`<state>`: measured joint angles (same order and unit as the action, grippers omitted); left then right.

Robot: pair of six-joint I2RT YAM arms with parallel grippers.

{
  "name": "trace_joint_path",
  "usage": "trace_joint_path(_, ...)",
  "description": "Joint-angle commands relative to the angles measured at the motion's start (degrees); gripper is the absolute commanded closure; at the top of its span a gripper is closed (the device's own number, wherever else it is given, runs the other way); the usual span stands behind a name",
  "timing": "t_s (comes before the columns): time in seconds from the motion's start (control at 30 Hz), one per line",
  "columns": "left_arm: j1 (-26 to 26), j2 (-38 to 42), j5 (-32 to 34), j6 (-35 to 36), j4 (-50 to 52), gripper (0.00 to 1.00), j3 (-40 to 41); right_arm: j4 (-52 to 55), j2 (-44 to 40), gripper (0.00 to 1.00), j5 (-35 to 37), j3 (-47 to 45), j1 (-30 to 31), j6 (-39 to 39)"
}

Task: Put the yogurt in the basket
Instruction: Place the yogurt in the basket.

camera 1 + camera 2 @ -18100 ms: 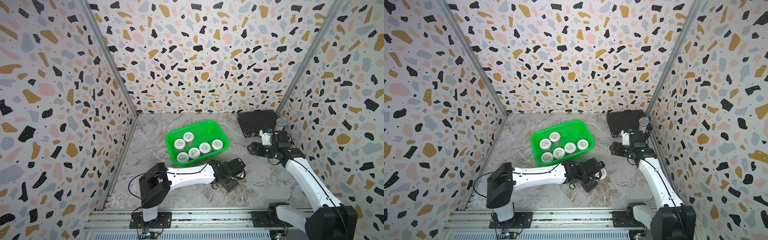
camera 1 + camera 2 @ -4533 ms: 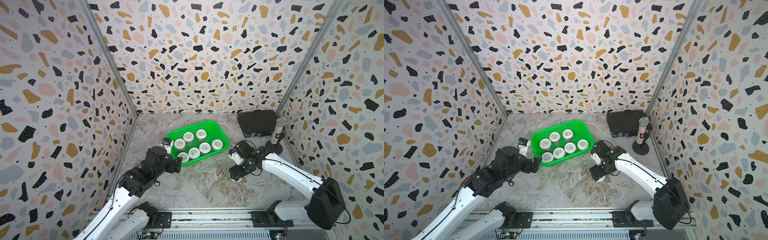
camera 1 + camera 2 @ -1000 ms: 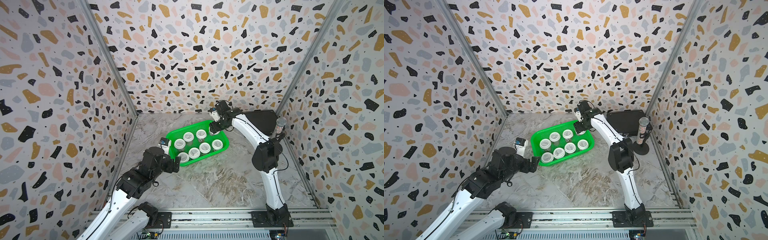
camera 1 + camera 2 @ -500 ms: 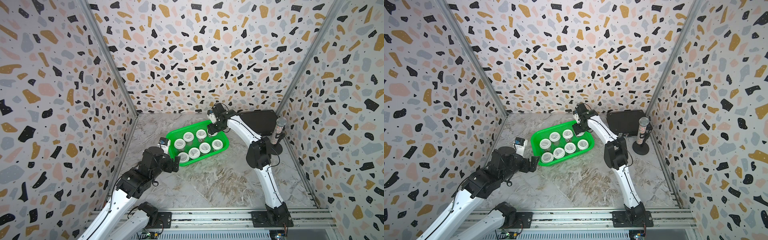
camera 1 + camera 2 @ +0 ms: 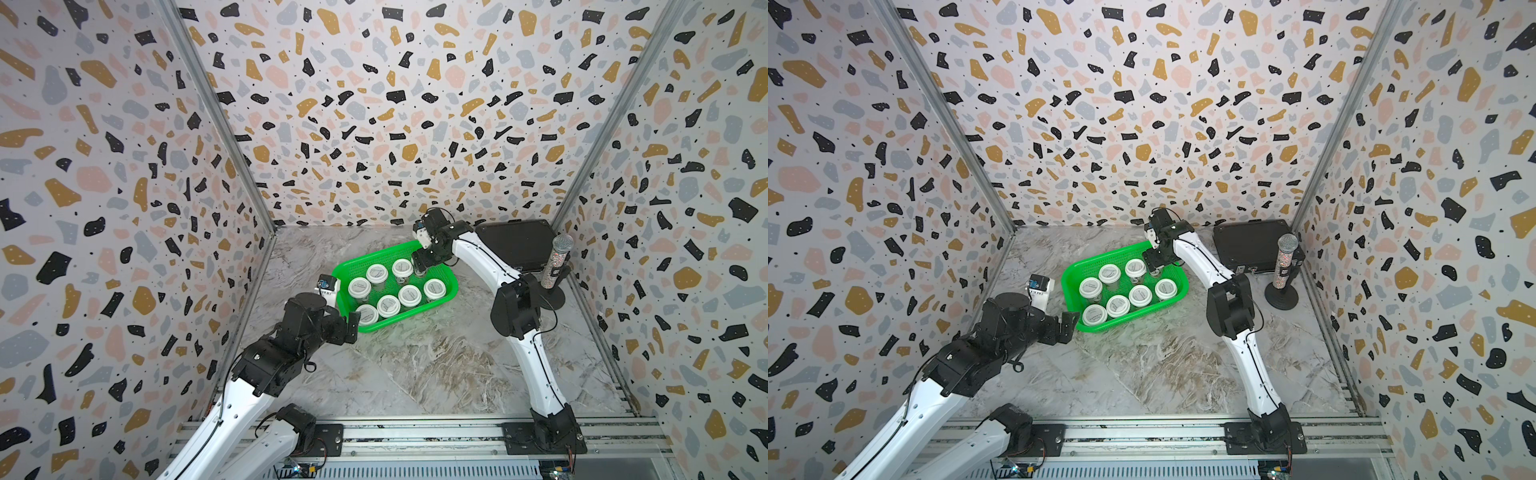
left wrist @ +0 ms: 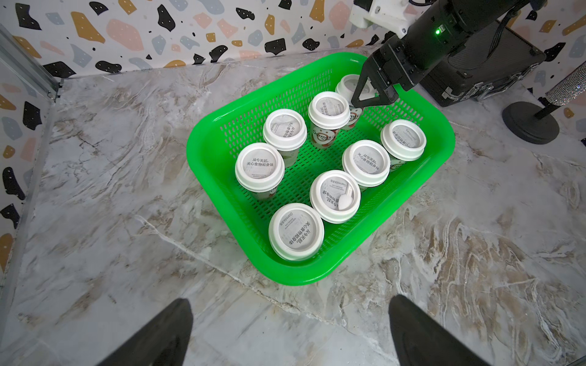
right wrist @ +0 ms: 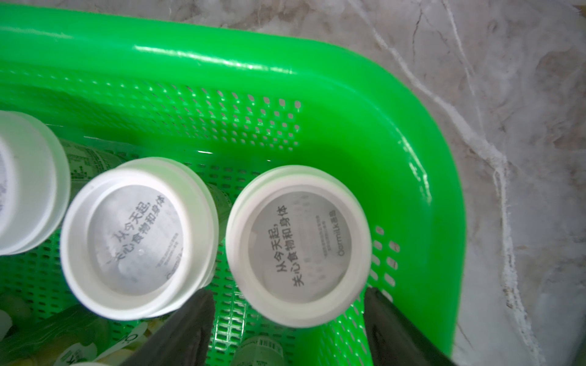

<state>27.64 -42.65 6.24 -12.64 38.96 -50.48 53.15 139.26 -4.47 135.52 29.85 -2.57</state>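
Container: I read the green basket (image 6: 295, 277) as glossy moulded plastic, rectangular, with rounded corners, a rolled rim, and perforated walls and floor. It sits on the marble-veined tabletop (image 5: 415, 374).
Load: all eight yogurt cups (image 6: 259, 167) stand upright inside it in two rows of four. They have round white lids with stepped rims and flat grey-printed centres, and tapered printed sides.
Right side: the right gripper (image 5: 420, 266) straddles the far-corner cup (image 7: 298, 247), jaws parted wider than its lid, with mesh showing in the gap on one side.
Left side: the left gripper (image 6: 290, 299) is spread wide and empty, just beside the basket's near corner.
Bystanders: a black case (image 5: 515, 245), hard-shelled with metal latches; a microphone (image 5: 555, 262), glitter-coated and upright.
Change: some seconds back I counted seven lids in the basket, and the right gripper was low over the tabletop in front of it. The left gripper has kept its place.
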Motion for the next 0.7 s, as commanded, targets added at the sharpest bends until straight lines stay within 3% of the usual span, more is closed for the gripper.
trace_joint_path(0.0, -0.42, 0.29, -0.79, 0.76, -1.34, 0.0, 0.9, 1.26, 0.18, 0.19, 0.42, 2.45, -0.13, -0.37)
trace_joint_path(0.37, -0.64, -1.59, -1.16, -2.82, -3.01, 0.0, 0.23, 1.46, -7.94, 0.16, 0.65, 1.71, -0.14, -0.34)
trace_joint_path(0.57, -0.65, -10.56, -0.43, -8.68, -12.11, 0.01, -2.16, -2.49, -18.42, 0.15, -0.15, -6.63, -0.26, 0.27)
trace_joint_path(0.67, -0.66, -17.11, 1.15, -8.12, -16.92, 0.08, -4.2, -5.99, -24.93, 0.14, -1.56, -14.01, -0.79, -0.12)
